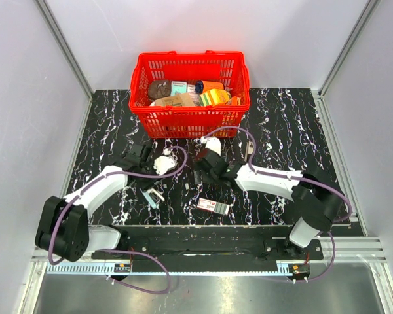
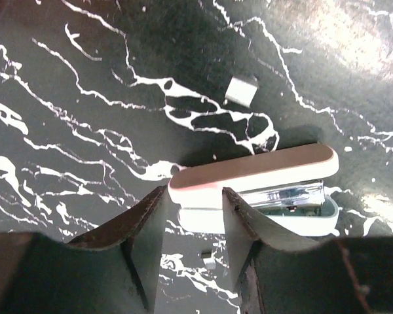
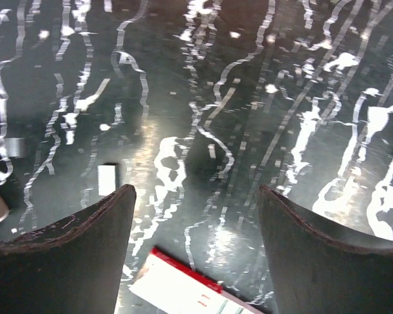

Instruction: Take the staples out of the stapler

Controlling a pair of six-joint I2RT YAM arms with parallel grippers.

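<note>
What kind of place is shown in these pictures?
Probably a robot test cell: white panel walls enclose a black marbled tabletop, two arms are bolted at its near edge, and a red basket of goods stands at the back.

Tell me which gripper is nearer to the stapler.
Left. The left gripper is over one end of the stapler; the right gripper is open, apart from it to its right, near the carton.

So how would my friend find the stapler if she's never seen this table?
Start at the red basket at the back of the black marbled table, then come toward the near edge, a little left of middle. The stapler lies there, left of the flat white-and-red carton: pale, long, with shiny metal inside.
</note>
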